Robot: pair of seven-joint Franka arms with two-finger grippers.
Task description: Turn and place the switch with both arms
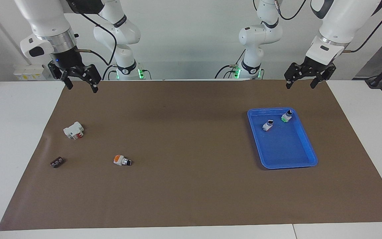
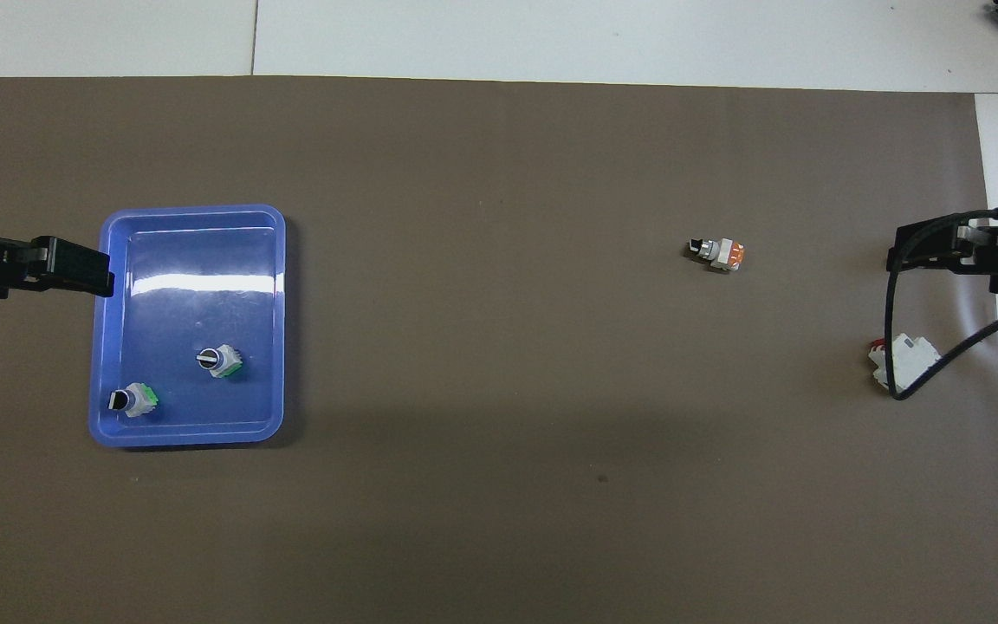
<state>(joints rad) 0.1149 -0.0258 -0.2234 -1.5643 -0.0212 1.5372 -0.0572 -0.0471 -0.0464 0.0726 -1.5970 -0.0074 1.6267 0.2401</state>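
The switch (image 1: 122, 160) (image 2: 718, 252) lies on its side on the brown mat, orange block at one end and black knob at the other, toward the right arm's end of the table. My right gripper (image 1: 82, 88) (image 2: 915, 247) hangs open high over the mat's edge at that end, well apart from the switch. Over the edge of the blue tray (image 1: 305, 156) (image 2: 191, 211) my left gripper (image 1: 300, 85) (image 2: 74, 267) hangs raised and open. Neither gripper holds anything.
Two small switches stand in the tray, one with a green base (image 1: 286, 116) (image 2: 132, 399) and another (image 1: 268, 125) (image 2: 220, 360). A larger white block with a red part (image 1: 74, 130) (image 2: 902, 357) and a small dark part (image 1: 57, 162) lie near the right arm's end.
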